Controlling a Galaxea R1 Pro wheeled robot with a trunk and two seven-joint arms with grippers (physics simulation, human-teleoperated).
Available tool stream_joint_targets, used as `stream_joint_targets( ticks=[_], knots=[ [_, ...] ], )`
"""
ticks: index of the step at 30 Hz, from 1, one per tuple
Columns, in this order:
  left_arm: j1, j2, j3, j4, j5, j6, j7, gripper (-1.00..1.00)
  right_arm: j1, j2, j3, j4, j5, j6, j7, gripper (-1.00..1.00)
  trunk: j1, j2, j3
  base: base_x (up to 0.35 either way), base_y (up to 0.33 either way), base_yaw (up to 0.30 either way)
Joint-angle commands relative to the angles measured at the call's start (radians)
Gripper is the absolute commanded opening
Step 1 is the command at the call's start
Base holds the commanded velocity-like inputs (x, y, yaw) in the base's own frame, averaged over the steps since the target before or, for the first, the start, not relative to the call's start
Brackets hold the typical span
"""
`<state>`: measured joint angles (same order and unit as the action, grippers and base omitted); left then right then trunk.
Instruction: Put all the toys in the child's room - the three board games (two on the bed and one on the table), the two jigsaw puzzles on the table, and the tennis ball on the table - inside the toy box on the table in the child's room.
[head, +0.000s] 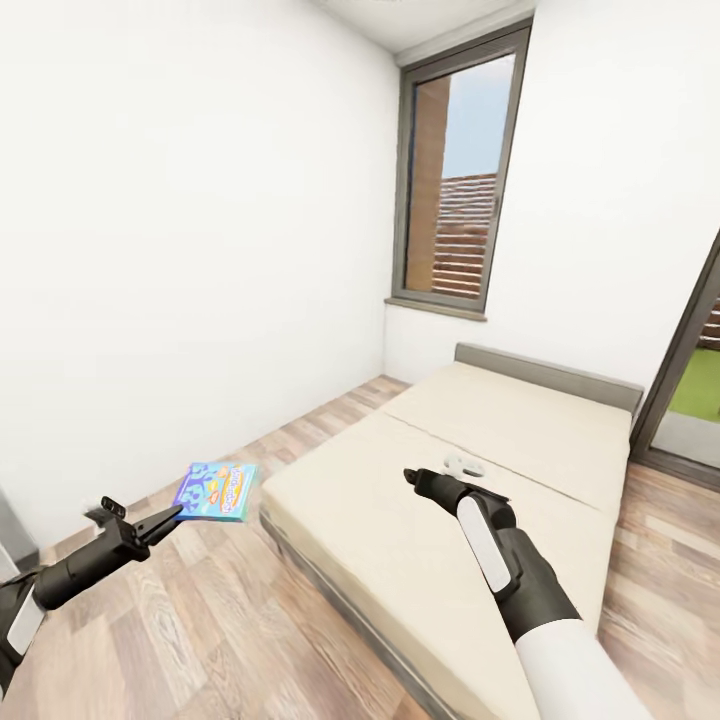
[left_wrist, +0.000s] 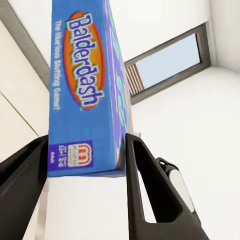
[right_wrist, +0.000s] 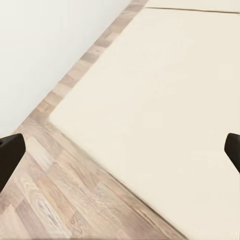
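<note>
From the head camera, your left gripper (head: 172, 517) reaches out over the wood floor (head: 200, 620) just off the near corner of the bed (head: 400, 520), pinching a blue board game (head: 216, 490) by its near edge; the box hangs flat in the air beside the bed, touching neither mattress nor floor. Your right gripper (head: 412, 477) hovers above the mattress; this view does not settle how wide its fingers stand. A tall window (head: 460, 180) rises behind the headboard.

The left wrist camera adds what the head camera cannot: the box (left_wrist: 85, 90) reads "Balderdash", and two dark fingers (left_wrist: 145, 190) press against its opposite faces, the window (left_wrist: 170, 60) above.

The right wrist camera looks down on the bed's corner (right_wrist: 150, 100) and the floor (right_wrist: 65, 200) beside it. Its fingertips (right_wrist: 10, 155) sit at opposite frame edges, spread wide, holding nothing.
</note>
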<state>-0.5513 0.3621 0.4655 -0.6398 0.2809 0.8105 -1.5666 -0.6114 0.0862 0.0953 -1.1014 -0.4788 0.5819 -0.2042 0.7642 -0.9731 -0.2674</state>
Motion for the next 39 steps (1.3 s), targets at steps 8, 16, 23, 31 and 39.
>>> stream_joint_targets(
  ticks=[8,16,23,31,39],
  knots=[
    [-0.001,-0.001,0.001,0.001,0.0,-0.006,-0.004,-1.0,-0.001,0.001,0.001,-0.001,-0.011,0.003,-0.01,1.0,-0.019,0.034,0.018,0.0,0.0,0.272],
    [-0.001,0.0,0.002,0.004,0.006,-0.007,-0.004,-1.0,-0.001,0.001,0.001,-0.001,-0.011,0.003,-0.009,1.0,-0.019,0.034,0.022,0.084,0.0,0.272],
    [-0.001,-0.001,0.002,0.005,0.008,-0.015,-0.004,-1.0,-0.001,0.001,0.002,-0.001,-0.01,0.003,-0.011,1.0,-0.019,0.034,0.026,0.105,0.0,0.272],
    [-0.001,-0.002,0.002,0.005,0.006,-0.018,-0.004,-1.0,-0.001,0.001,0.003,-0.001,-0.01,0.003,-0.01,1.0,-0.019,0.034,0.03,0.22,0.0,0.272],
    [-0.001,-0.003,0.001,0.005,0.006,-0.019,-0.004,-1.0,-0.001,0.0,0.003,-0.001,-0.01,0.003,-0.01,1.0,-0.019,0.034,0.033,0.107,0.054,0.272]
  ],
)
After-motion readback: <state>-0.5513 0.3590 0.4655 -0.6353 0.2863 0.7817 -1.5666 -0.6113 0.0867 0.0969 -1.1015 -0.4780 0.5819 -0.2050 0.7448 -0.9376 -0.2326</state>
